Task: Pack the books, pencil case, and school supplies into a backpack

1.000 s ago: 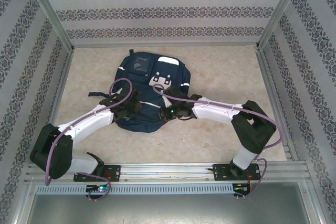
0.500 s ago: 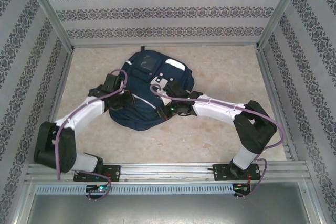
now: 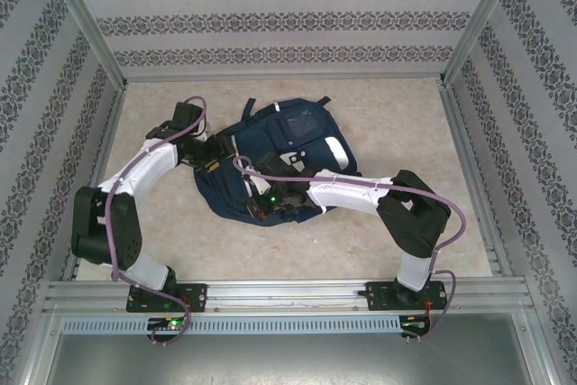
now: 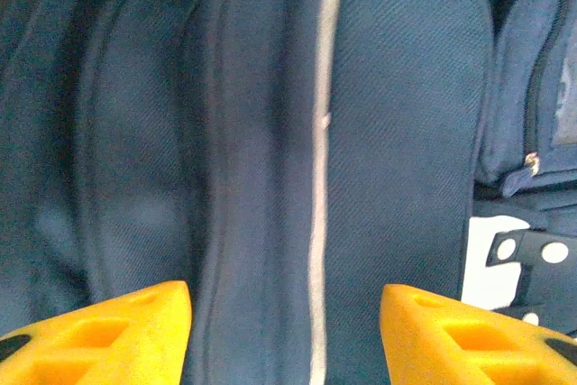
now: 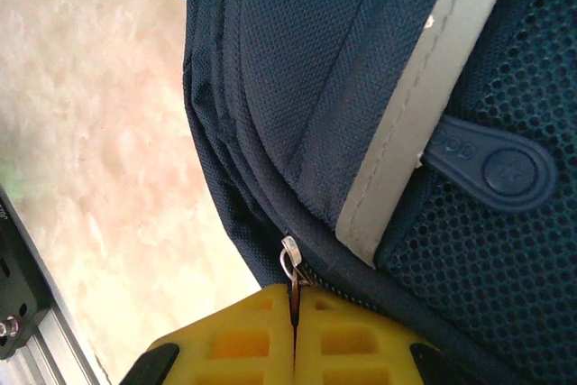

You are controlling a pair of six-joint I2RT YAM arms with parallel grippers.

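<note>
The navy backpack [image 3: 279, 155] lies flat mid-table, turned so its white patches face right. My left gripper [image 3: 216, 161] hovers at its left side, open; in the left wrist view the yellow fingers [image 4: 99, 331] stand apart over blue fabric and a pale stripe [image 4: 320, 178], holding nothing. My right gripper [image 3: 261, 206] is at the pack's near edge, shut on the metal zipper pull [image 5: 290, 259] of the backpack [image 5: 361, 69]. The books, pencil case and school supplies are out of view.
Patterned walls and aluminium posts box in the marble-look tabletop [image 3: 397, 114]. A metal rail [image 3: 288, 295] runs along the near edge, also at the corner of the right wrist view [image 5: 36, 340]. A dark buckle tab with white rivets [image 4: 527, 250] lies right of the left gripper.
The backpack has swung round and slid right. My left gripper has opened and let go of the pack. My right gripper, still shut, has moved left along the pack's near edge.
</note>
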